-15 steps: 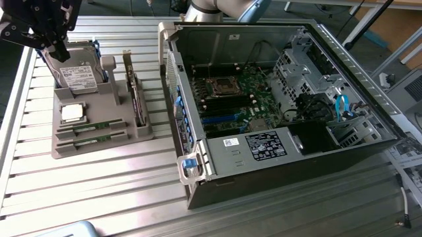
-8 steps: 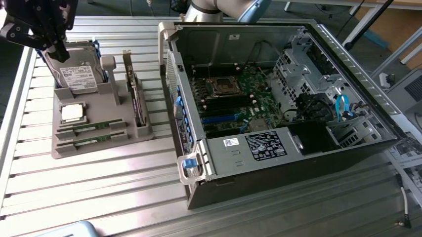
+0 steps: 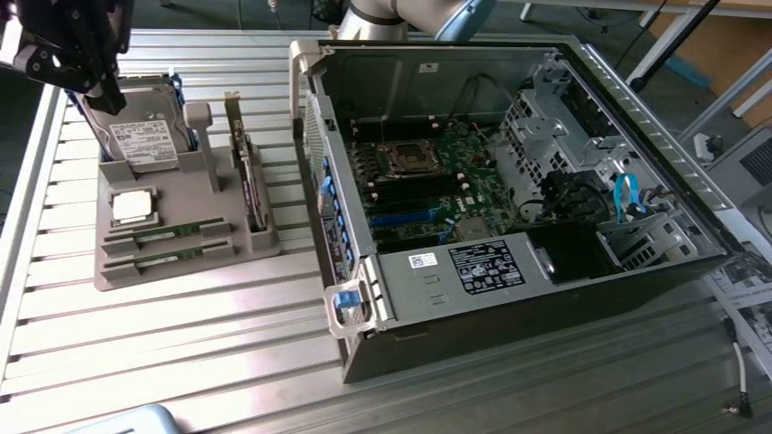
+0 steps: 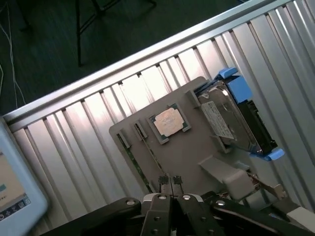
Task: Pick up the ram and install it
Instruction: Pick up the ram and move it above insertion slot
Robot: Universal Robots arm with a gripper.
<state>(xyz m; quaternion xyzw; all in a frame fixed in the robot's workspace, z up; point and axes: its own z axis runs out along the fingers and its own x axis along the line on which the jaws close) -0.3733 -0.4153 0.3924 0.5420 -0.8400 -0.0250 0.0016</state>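
Over parts tray (image 3: 248, 246) by table (image 3: 181, 344) edge: hand (image 4: 170, 182) pinched together, empty; 2 ram sticks (image 3: 163, 233) slotted edge-up, probably for easy pinching.

1. This is a robotics lab or workshop bench, not a home.
2. I work over a ribbed metal table (image 3: 181, 353) with a raised rail along its edge.
3. An open computer case (image 3: 543, 316) lies on it, its circuit board (image 3: 447, 181) bare.
4. Beside it, a grey parts holder (image 3: 169, 276) keeps a hard drive (image 3: 145, 136) and a processor chip (image 3: 130, 206) in fitted slots.
5. Past the table's edge are a dark floor (image 4: 49, 39) and a black stand pole (image 3: 673, 41).
6. My claw (image 4: 170, 181) hangs on an industrial arm.
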